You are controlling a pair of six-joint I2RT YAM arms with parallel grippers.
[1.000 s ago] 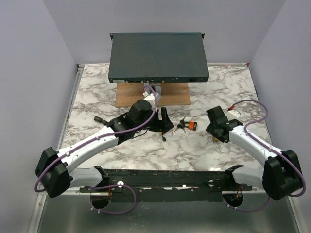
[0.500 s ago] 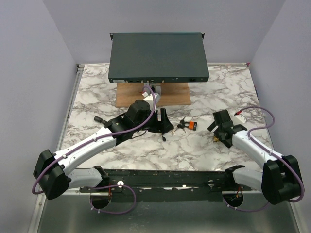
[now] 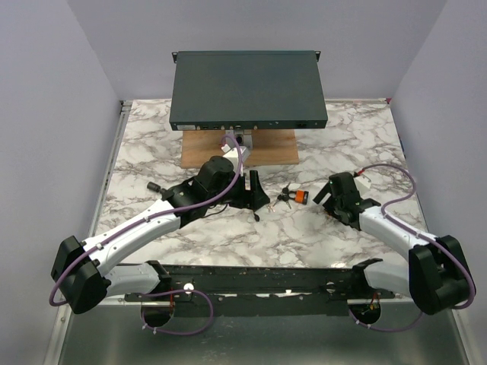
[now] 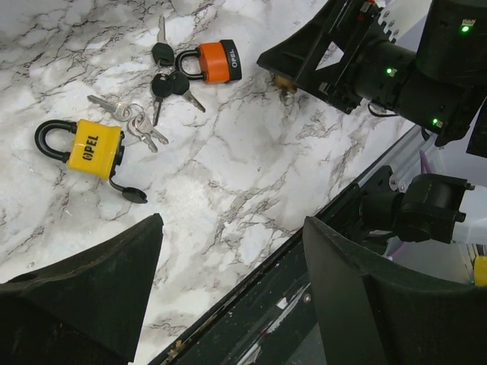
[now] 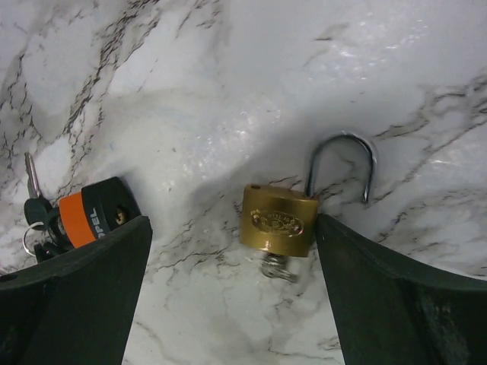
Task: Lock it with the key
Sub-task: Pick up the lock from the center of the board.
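A small brass padlock (image 5: 280, 220) lies flat on the marble with its shackle (image 5: 342, 163) swung open. A silver key (image 5: 278, 268) sticks out of its keyhole. My right gripper (image 5: 232, 222) hangs open over it, and the lock sits just inside the right finger without being gripped. To the left lies an orange-bodied padlock (image 5: 95, 217) (image 3: 302, 196) with a bunch of dark-headed keys (image 4: 163, 80) on its shackle. My left gripper (image 4: 232, 224) (image 3: 257, 190) is open and empty, held above the middle of the marble.
A yellow padlock (image 4: 91, 148) with loose silver keys (image 4: 129, 122) lies left of the orange one. A black rack unit (image 3: 247, 87) stands on a wooden board (image 3: 238, 146) at the back. A black rail (image 3: 251, 277) runs along the front edge.
My right gripper has opened wide and shifted left toward the orange padlock, leaving the brass padlock on the marble. The left arm has barely moved.
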